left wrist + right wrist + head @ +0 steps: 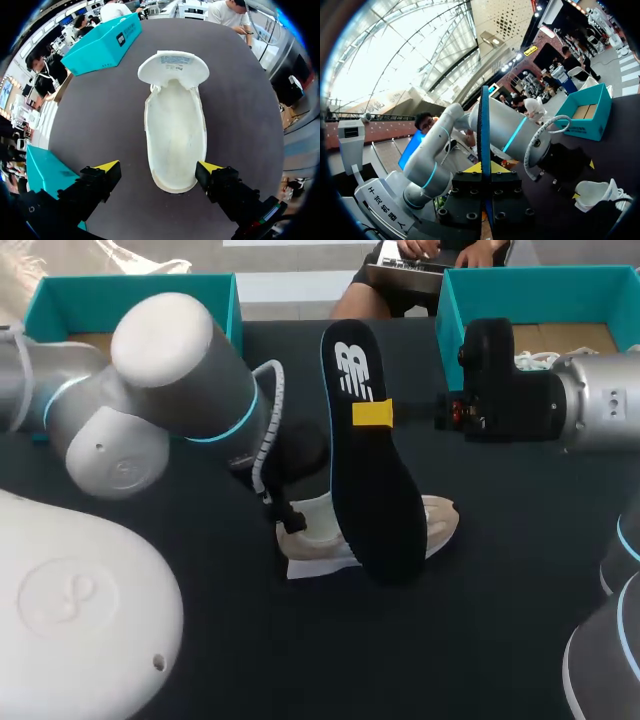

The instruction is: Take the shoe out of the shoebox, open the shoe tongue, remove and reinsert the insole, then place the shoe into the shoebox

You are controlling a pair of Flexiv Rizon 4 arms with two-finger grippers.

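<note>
A cream shoe (pixel 175 135) stands on the black table, its tongue (pixel 173 67) folded back and its inside bare. My left gripper (pixel 159 167) hangs open above the heel, one yellow fingertip (pixel 107 166) on each side, neither touching. In the head view the shoe (pixel 438 525) is partly hidden behind the dark insole (pixel 370 470). The insole is held upright above the shoe, toe end down, by my right gripper (pixel 372 413), which is shut on it near the heel end. The right wrist view shows the insole (pixel 483 130) edge-on between that gripper's (pixel 487 169) fingers.
Teal shoebox halves stand at the back left (pixel 130 295) and back right (pixel 540 290) of the table. The left arm's elbow (pixel 180 360) bulks over the table's left half. Bare black tabletop (pixel 400 660) lies in front of the shoe.
</note>
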